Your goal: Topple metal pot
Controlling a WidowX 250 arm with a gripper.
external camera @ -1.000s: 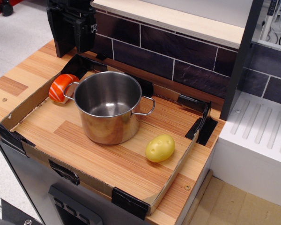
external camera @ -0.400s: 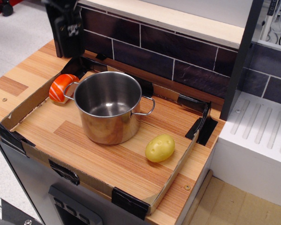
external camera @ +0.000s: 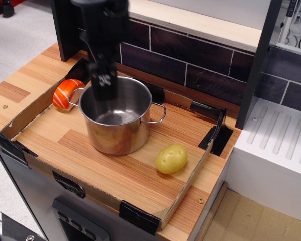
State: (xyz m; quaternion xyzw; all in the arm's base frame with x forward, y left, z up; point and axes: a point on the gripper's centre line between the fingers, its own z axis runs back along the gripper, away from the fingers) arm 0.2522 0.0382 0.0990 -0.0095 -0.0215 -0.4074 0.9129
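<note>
Over the metal pot (external camera: pixel 118 118), tool (external camera: pixel 103 86) moved in from back-left, pot still upright

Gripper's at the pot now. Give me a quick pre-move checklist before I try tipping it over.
1. Metal pot upright, not yet toppled: ok.
2. Gripper at the pot's rear-left rim, tip seemingly just inside the opening: ok. Contact with the wall: cannot tell.
3. Finger state: cannot tell; the gripper is blurred.
4. Fall path toward the front right: not ok, the yellow potato lies there, apart from the pot.
5. Left side: not ok, the orange-and-white object sits right by the pot's left handle.
6. Cardboard tray wall around the board to stop a rolling pot: ok.
</note>
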